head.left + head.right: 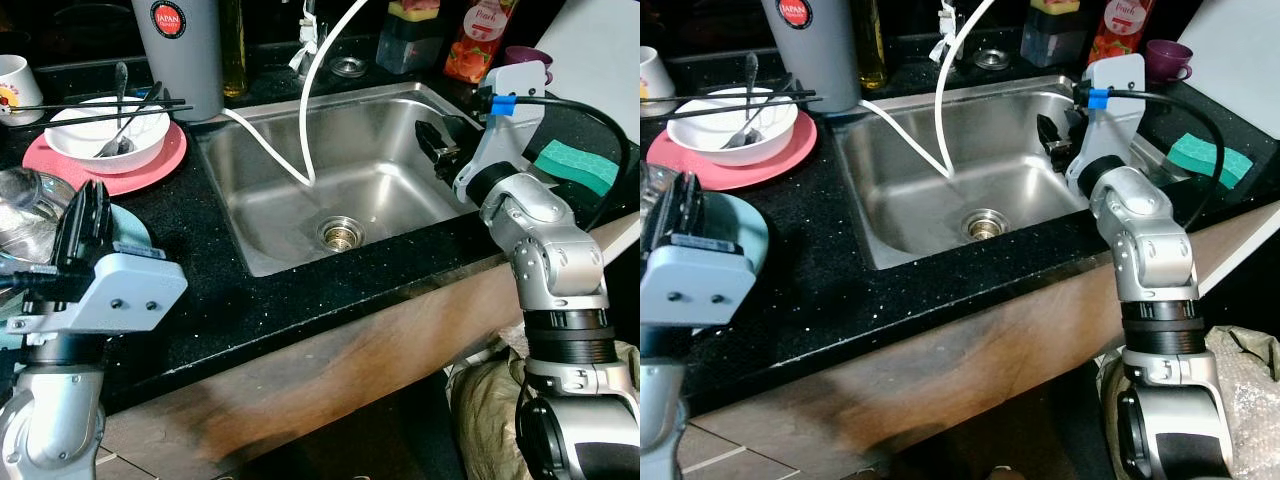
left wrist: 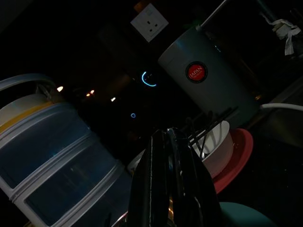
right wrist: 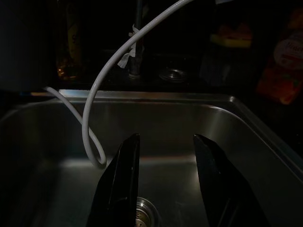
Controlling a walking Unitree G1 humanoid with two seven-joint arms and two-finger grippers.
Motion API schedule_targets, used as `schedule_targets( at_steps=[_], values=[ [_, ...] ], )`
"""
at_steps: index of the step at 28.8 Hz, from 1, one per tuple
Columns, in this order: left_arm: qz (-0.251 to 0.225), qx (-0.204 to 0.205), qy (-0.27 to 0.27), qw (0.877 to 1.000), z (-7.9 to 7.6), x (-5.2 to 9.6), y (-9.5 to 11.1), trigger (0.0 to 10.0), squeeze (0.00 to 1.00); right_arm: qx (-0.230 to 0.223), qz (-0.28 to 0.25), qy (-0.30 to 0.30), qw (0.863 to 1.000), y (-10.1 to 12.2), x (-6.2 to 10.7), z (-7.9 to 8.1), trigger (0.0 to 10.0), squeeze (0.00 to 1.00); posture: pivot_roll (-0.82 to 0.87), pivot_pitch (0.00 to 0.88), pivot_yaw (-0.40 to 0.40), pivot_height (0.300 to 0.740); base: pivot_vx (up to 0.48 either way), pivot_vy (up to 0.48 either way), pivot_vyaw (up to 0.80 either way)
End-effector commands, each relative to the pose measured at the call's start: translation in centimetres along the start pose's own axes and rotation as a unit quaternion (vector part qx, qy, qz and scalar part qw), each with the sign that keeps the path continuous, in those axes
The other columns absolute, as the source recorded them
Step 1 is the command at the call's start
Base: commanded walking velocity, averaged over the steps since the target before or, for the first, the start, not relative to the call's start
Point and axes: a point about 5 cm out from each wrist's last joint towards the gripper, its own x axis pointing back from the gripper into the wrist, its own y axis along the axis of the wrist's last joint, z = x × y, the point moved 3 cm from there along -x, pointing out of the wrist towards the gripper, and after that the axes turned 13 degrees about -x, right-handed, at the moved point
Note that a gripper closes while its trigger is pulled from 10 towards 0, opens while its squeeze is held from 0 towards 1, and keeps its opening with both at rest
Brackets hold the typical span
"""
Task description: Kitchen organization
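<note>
A black speckled tabletop (image 1: 250, 310) carries a steel sink (image 1: 390, 150), its basin bare but for a white hose (image 1: 275, 145) looping down toward the drain (image 1: 340, 233). The right pincer (image 3: 165, 184) hangs over the sink's right edge, fingers spread wide, holding nothing. The left pincer (image 1: 82, 222) sits at the tabletop's left end — fingers pressed together — near a white bowl (image 1: 108, 135) with chopsticks on a pink plate (image 1: 150, 165). A green sponge (image 1: 575, 166) lies right of the sink.

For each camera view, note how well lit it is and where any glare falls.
Eye views: well lit, glare on the steel sink. Left wrist view: very dark, with a white socket and grey canister bright. Right wrist view: dim, white hose standing out.
</note>
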Motion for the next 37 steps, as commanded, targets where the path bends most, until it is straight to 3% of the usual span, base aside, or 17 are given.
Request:
schedule_targets(
  at_steps=[1, 5, 9, 11, 18, 20, 27, 29, 30, 33, 37],
  values=[
    [-0.008, -0.002, 0.011, 1.000, 0.6, -0.2, 0.4, 0.0, 0.00, 0.004, -0.006, -0.003, 1.000, 0.4, 0.0, -0.3, 10.0, 0.00, 0.04, 0.085, -0.079, 0.740, 0.000, 0.000, 0.00],
    [-0.037, 0.032, 0.010, 0.999, 0.2, -1.0, 1.6, 0.0, 0.00, 0.003, -0.009, -0.003, 1.000, 0.5, -0.1, -0.3, 10.0, 0.00, 0.05, 0.083, -0.078, 0.740, 0.000, 0.000, 0.00],
    [-0.108, 0.060, -0.024, 0.992, -1.3, -2.0, 3.9, 0.0, 0.00, 0.000, -0.016, -0.005, 1.000, 0.7, -0.2, -0.3, 10.0, 0.00, 0.05, 0.081, -0.076, 0.740, 0.000, 0.000, 0.00],
    [-0.142, 0.106, -0.041, 0.983, -2.4, -3.2, 5.6, 0.0, 0.00, -0.002, -0.019, -0.005, 1.000, 0.7, -0.2, -0.2, 10.0, 0.00, 0.04, 0.081, -0.070, 0.740, 0.000, 0.000, 0.00],
    [-0.179, 0.140, -0.067, 0.972, -3.2, -4.7, 7.1, 0.0, 0.00, -0.001, -0.024, -0.013, 1.000, 0.9, 0.0, -0.7, 10.0, 0.00, 0.04, 0.078, -0.060, 0.740, 0.000, 0.000, 0.00],
    [-0.179, 0.140, -0.067, 0.972, -3.2, -4.7, 7.1, 0.0, 0.00, -0.001, -0.024, -0.013, 1.000, 0.9, 0.0, -0.7, 10.0, 0.00, 0.04, 0.078, -0.060, 0.740, 0.000, 0.000, 0.00],
    [-0.144, 0.214, -0.132, 0.957, -5.5, -7.1, 6.5, 0.0, 0.00, 0.007, -0.024, -0.021, 0.999, 1.0, -0.1, -1.0, 10.0, 0.00, 0.04, 0.083, -0.061, 0.740, 0.000, 0.000, 0.00],
    [-0.147, 0.231, -0.175, 0.946, -7.1, -8.2, 6.9, 0.0, 0.00, 0.012, -0.021, -0.026, 0.999, 0.9, -0.3, -1.2, 10.0, 0.00, 0.04, 0.085, -0.065, 0.740, 0.000, 0.000, 0.00],
    [-0.147, 0.231, -0.175, 0.946, -7.1, -8.2, 6.9, 0.0, 0.00, 0.012, -0.021, -0.026, 0.999, 0.9, -0.3, -1.2, 10.0, 0.00, 0.04, 0.085, -0.065, 0.740, 0.000, 0.000, 0.00],
    [-0.146, 0.241, -0.250, 0.926, -9.9, -9.3, 7.4, 0.0, 0.00, 0.033, 0.010, -0.029, 0.999, 0.1, -0.8, -1.4, 10.0, 0.00, 0.04, 0.091, -0.053, 0.740, 0.000, 0.000, 0.00],
    [-0.127, 0.265, -0.286, 0.912, -11.4, -9.9, 7.3, 0.0, 0.00, 0.034, 0.031, -0.021, 0.999, -0.5, -0.9, -1.3, 10.0, 0.00, 0.04, 0.092, -0.048, 0.740, 0.000, 0.000, 0.00]
  ],
)
